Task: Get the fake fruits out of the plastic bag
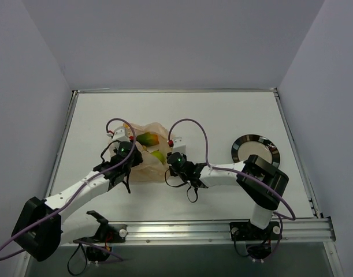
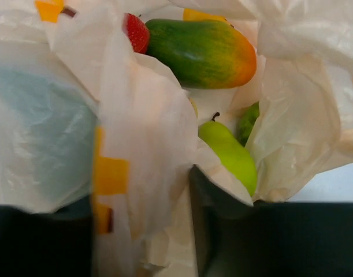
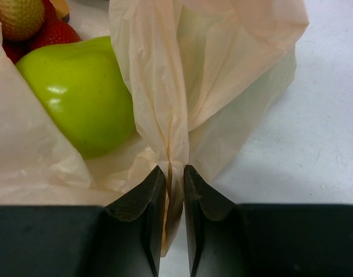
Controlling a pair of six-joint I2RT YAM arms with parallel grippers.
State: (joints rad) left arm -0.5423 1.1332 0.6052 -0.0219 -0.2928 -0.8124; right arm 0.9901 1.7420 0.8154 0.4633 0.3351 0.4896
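Plastic bag [image 1: 142, 167] and fake fruits [image 1: 148, 139] lying mid-table [image 1: 222, 115]

Top view: the crinkly peach-orange bag is flanked by the left gripper [image 1: 130, 144] and the right gripper [image 1: 168, 161]. Left wrist: a loose fold of film is straddled by jaws standing apart, with a glossy green-orange fruit [image 2: 202, 52], pear [image 2: 231, 156] and strawberry [image 2: 137, 32] seen inside. Right wrist: a pleat of translucent film is pinched tight between nearly closed jaws.

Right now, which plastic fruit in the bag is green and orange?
The long glossy plastic fruit, green fading to orange; the pear-shaped fruit is all yellow-green.
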